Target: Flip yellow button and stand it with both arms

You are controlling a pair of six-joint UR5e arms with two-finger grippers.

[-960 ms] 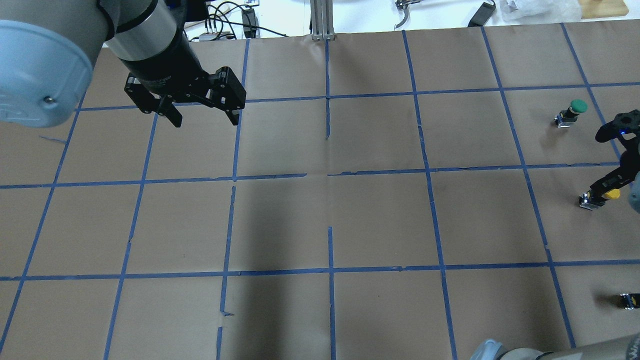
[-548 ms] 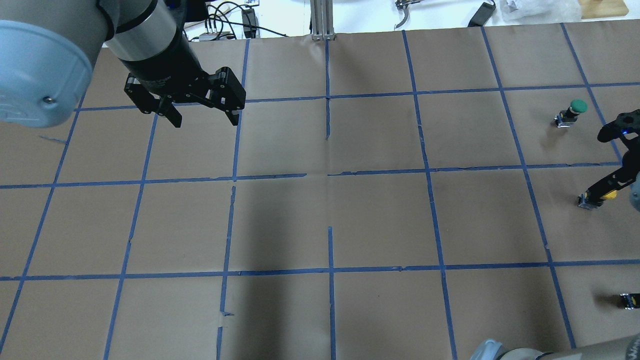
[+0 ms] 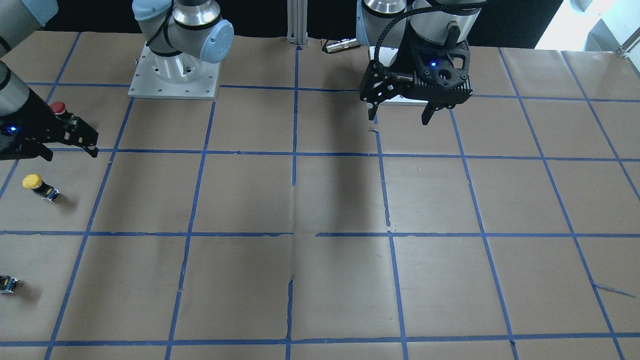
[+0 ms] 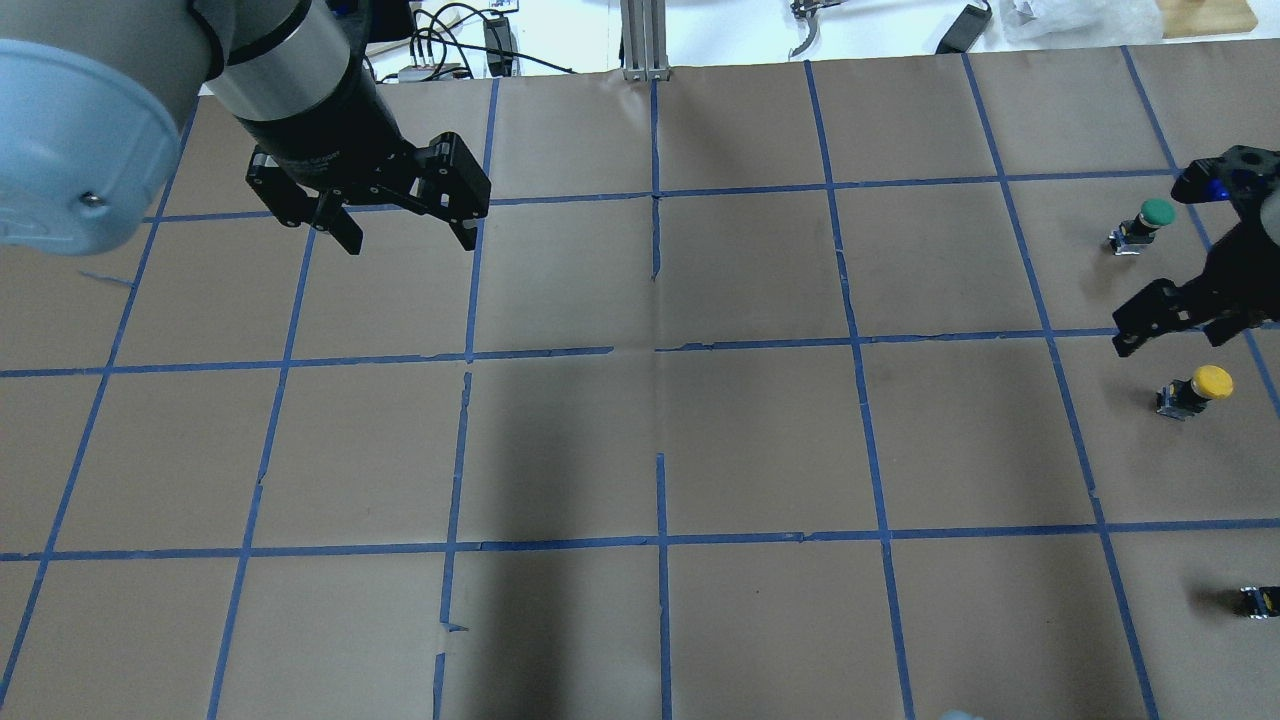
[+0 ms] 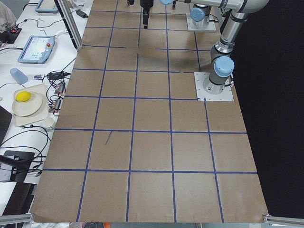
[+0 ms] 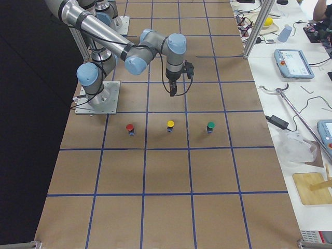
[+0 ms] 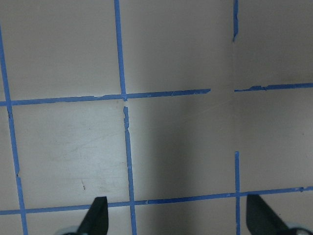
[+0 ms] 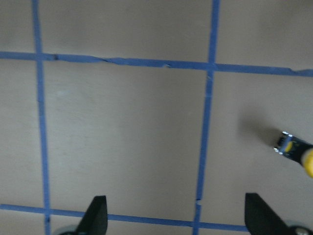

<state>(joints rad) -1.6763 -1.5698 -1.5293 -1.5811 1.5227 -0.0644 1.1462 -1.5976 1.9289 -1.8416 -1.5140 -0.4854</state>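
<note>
right gripper (image 3: 71, 150) released yellow button (image 4: 1196, 391), lifted clear; button stands upright

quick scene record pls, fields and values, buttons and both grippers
yellow button: stands cap up on the table, nothing touching it
right gripper: open, empty, hanging clear of the yellow button
left gripper: open, empty, far across the table
green button: upright, on the yellow button's far side from the robot
red button: upright, on its robot side
layout: the three buttons stand in one row, yellow in the middle
</note>
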